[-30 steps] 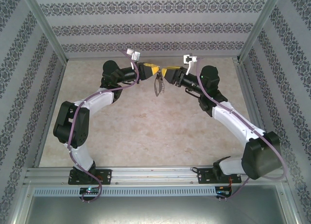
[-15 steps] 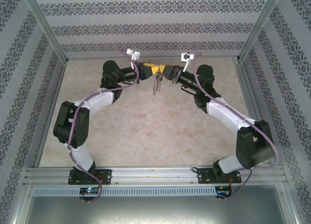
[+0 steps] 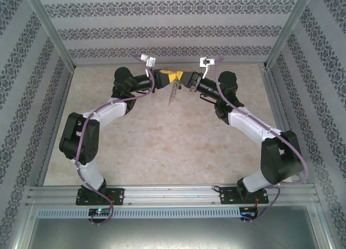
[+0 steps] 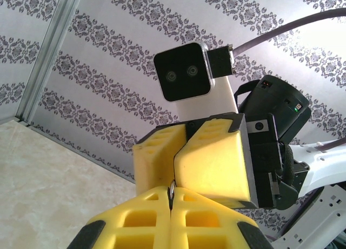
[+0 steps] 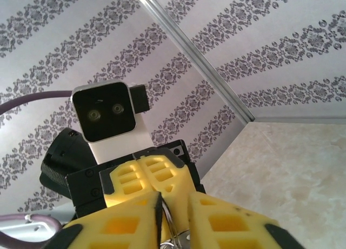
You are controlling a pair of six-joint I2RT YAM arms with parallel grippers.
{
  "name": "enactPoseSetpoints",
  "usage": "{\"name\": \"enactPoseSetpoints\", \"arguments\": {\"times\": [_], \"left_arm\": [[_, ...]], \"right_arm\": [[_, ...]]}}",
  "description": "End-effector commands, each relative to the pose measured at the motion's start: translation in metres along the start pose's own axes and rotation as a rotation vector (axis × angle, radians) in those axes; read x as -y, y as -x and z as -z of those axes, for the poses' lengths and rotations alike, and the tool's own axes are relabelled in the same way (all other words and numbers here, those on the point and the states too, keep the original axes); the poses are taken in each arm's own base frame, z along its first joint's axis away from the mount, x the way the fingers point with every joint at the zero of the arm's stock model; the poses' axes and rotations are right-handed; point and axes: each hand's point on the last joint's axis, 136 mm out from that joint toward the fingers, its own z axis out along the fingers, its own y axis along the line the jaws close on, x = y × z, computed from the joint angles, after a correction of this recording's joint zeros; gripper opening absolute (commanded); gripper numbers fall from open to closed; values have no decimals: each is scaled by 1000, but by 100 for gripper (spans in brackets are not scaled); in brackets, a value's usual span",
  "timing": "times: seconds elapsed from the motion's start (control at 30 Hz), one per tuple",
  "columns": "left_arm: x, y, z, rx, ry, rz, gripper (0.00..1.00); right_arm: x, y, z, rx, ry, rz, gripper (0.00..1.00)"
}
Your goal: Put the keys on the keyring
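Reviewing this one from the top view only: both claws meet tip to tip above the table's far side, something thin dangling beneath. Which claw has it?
Observer: The left wrist view shows the left claw shut, the keyring's thin wire pinched in the seam between its pads.
Operator: And the other one?
Observer: In the right wrist view the right claw's fingers stand close on either side of that wire; whether they pinch it I cannot tell.
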Motion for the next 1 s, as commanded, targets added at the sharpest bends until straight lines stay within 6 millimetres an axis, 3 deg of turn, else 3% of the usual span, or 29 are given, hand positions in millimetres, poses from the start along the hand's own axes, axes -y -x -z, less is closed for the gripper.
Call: {"name": "enactPoseSetpoints", "arguments": {"times": [0.0,0.2,0.33,0.5,0.73,0.77,0.9,0.97], "left_arm": [[19,14,-3,30,-29,-67,0],[18,15,-3,36,-21,-70,0],[18,15,-3,33,-18,-71,0],[18,15,-3,34,-17,-73,0],[19,16,-3,31,-23,-74,0],[21,16,-3,29,-29,-77,1],[22,18,0,30,-22,-98,22],[20,20,4,21,-10,-107,23]], "right_arm": [[-20,-3,-5,-26,89,27,15],[-18,-14,-4,-50,96,16,20],[-15,-18,0,-49,87,13,15],[-15,-21,2,-49,89,13,0],[-14,-17,5,-45,88,31,0],[-12,-15,5,-45,83,33,0],[-4,-4,12,-48,61,60,0],[0,0,14,-62,45,82,0]]}}
